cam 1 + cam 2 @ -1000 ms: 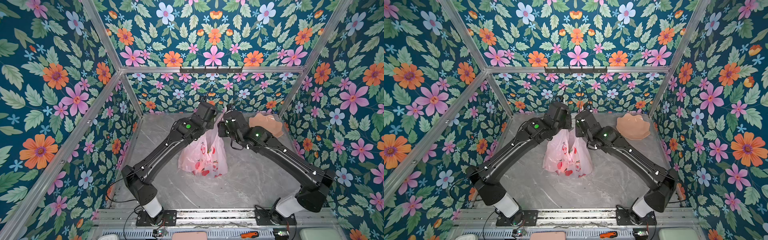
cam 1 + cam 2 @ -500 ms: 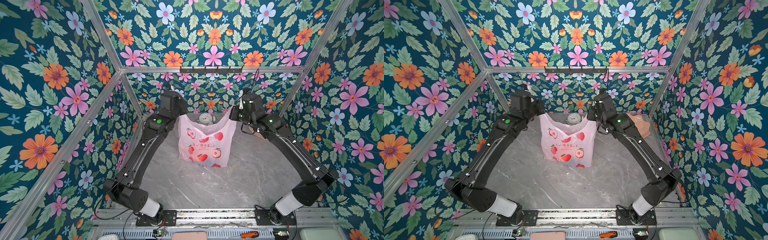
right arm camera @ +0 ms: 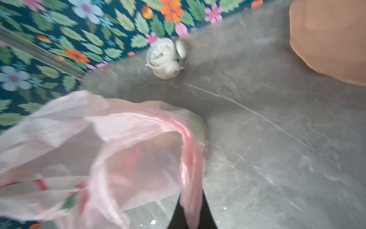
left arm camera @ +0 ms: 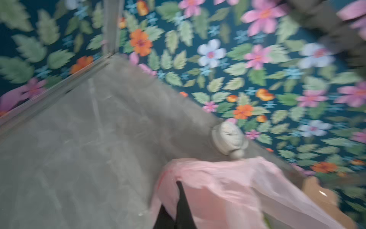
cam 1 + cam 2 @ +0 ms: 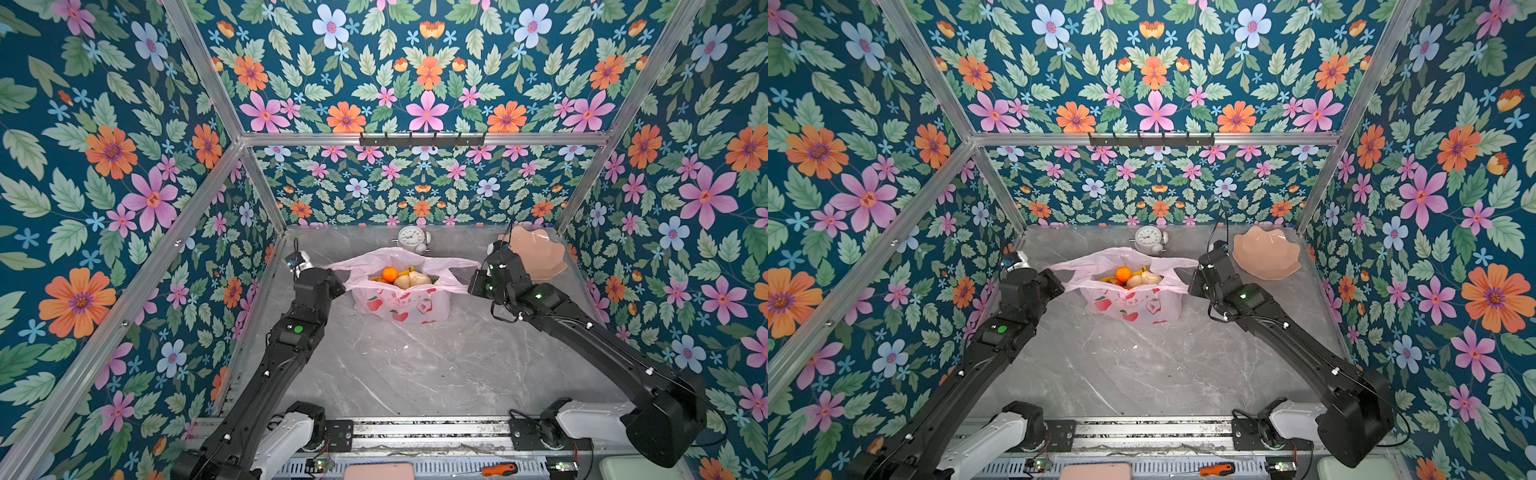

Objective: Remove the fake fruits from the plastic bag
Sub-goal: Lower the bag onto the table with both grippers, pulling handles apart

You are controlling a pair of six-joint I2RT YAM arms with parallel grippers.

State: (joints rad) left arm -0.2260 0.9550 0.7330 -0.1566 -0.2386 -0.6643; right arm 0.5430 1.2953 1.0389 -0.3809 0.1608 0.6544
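Mid-table, near the back wall: one pink bag (image 5: 401,305), upright, mouth stretched wide. Two grippers, left gripper (image 5: 341,277) and right gripper (image 5: 473,284), each clamped tight on its end of the bag. Fruits (image 5: 409,281) inside: one orange (image 5: 390,274) countable, cream lumps unclear. One clock (image 5: 411,237) behind, one dish (image 5: 540,257) beside the right gripper.

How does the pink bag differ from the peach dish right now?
The plastic bag is thin, translucent and printed; the dish is opaque, plain and scalloped. The plastic bag holds the fake fruits; the dish sits empty. The left gripper and right gripper pinch the plastic bag's handles; neither holds the dish. Both rest on the table.
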